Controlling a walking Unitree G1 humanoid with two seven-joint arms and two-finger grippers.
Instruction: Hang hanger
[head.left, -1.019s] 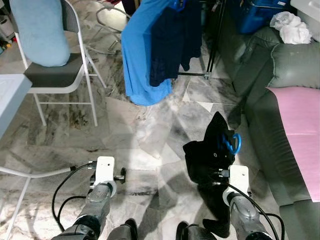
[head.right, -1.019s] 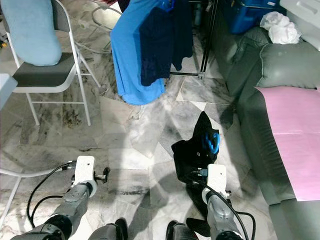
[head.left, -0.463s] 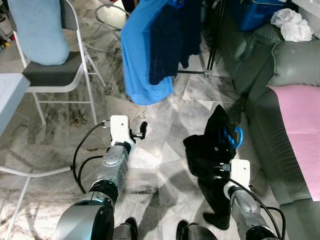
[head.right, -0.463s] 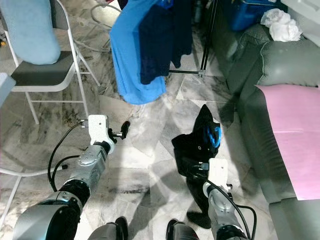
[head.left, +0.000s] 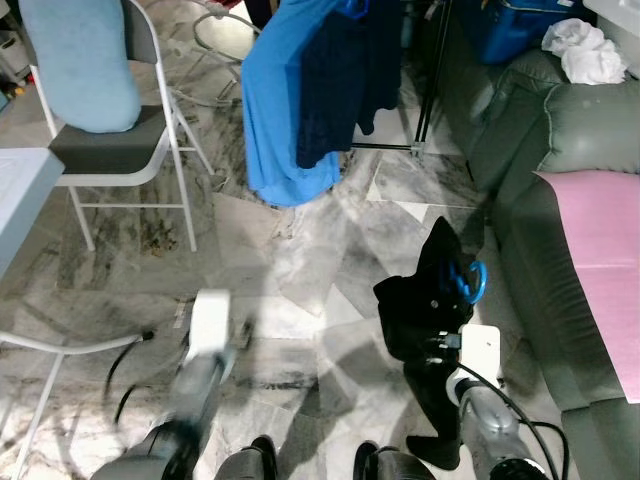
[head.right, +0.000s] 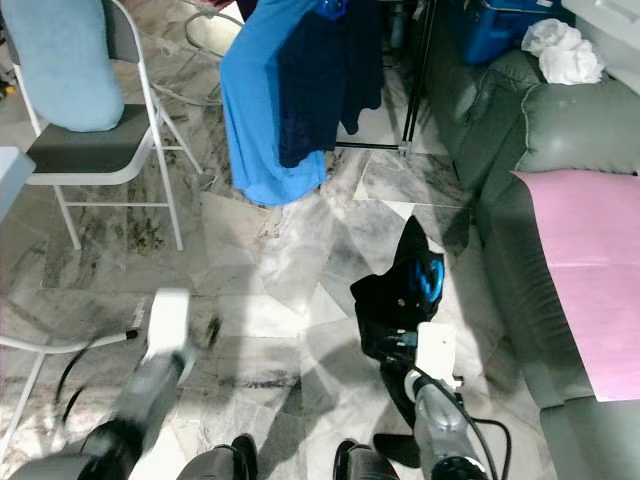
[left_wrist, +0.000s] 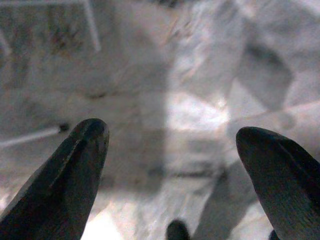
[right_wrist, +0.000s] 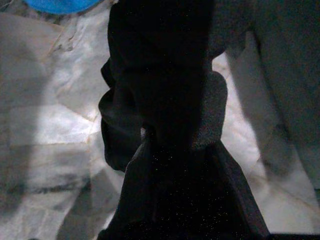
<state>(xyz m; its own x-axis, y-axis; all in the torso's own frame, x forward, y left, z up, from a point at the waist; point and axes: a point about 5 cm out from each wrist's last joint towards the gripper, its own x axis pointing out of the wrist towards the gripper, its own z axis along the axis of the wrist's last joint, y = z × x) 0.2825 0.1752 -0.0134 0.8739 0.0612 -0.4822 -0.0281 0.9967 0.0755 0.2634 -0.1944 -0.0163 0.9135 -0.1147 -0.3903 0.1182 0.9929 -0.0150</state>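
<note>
While the right gripper (head.left: 437, 345) hung low over the marble floor (head.left: 300, 260), it carried a black garment (head.left: 425, 300) on a blue hanger (head.left: 465, 282); the cloth covered the fingers, so how far they stood apart could not be told. The hanger's hook rose just above and beyond the gripper, poking out of the bunched cloth, and the garment's tail drooped below the wrist toward the floor. In the right wrist view the garment (right_wrist: 165, 115) sat right against the camera, dark and folded, with pale tiles to one side and grey upholstery to the other.

Off to the right gripper's right stood a grey sofa (head.left: 590, 130) with a pink cloth (head.left: 600, 260) laid over its seat and white rags (head.left: 585, 50) on its far arm. Well ahead of the gripper, blue and navy clothes (head.left: 300, 100) hung from a rack, whose black leg (head.left: 430, 75) slanted down beside them.

The left gripper (left_wrist: 170, 165) was blurred in the head views, low over the floor and well apart from the hanger. Its wrist view showed both fingers (left_wrist: 75, 180) spread wide with nothing between them, bare tiles beyond. Ahead of it and to its left stood a folding chair (head.left: 110, 150) with a light blue cushion (head.left: 80, 65) leaning on its back.
</note>
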